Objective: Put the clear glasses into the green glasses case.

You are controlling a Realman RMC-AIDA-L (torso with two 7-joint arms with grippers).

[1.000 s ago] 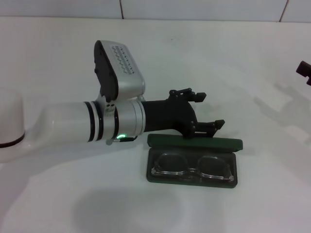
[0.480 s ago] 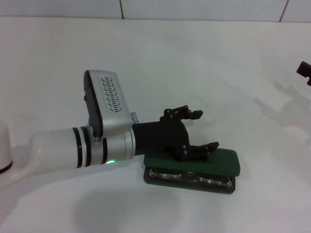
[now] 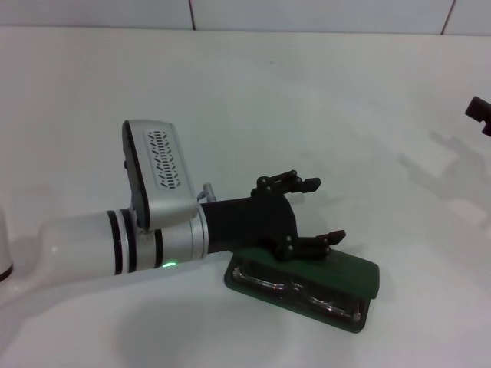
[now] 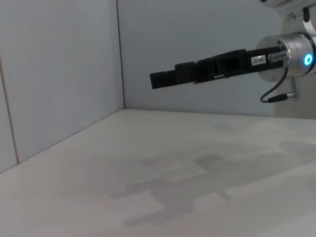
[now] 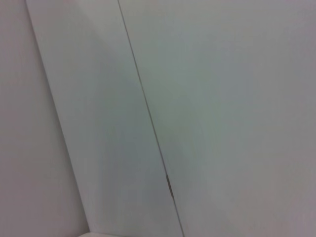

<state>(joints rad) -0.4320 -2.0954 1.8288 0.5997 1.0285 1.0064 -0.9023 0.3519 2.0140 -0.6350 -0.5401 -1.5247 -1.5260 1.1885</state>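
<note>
Head view shows the green glasses case (image 3: pixel 307 284) lying on the white surface (image 3: pixel 322 107) near the front edge of the picture, its lid tipped down almost shut over the base. Through the narrow gap along the near side, the clear glasses (image 3: pixel 295 290) can be seen inside the case, though only a strip of their frame and lenses is visible; the rest is covered by the lid. The left pincer (image 3: pixel 316 209) reaches in from the left, its two black fingers spread apart and gripping nothing. The lower finger (image 3: pixel 318 242) rests on top of the lid, and the upper one stands clear above the surface behind it. Its silver and white arm (image 3: pixel 115 241) runs off the left edge.

Around the case the surface is plain white and smooth, carrying soft shadows, and it meets a pale tiled wall (image 3: pixel 307 14) at the back. The right pincer (image 3: pixel 479 115) shows only as a dark tip cut off at the right edge, held well away from the case; I cannot tell how its fingers stand. The right wrist view shows only pale wall panels.
</note>
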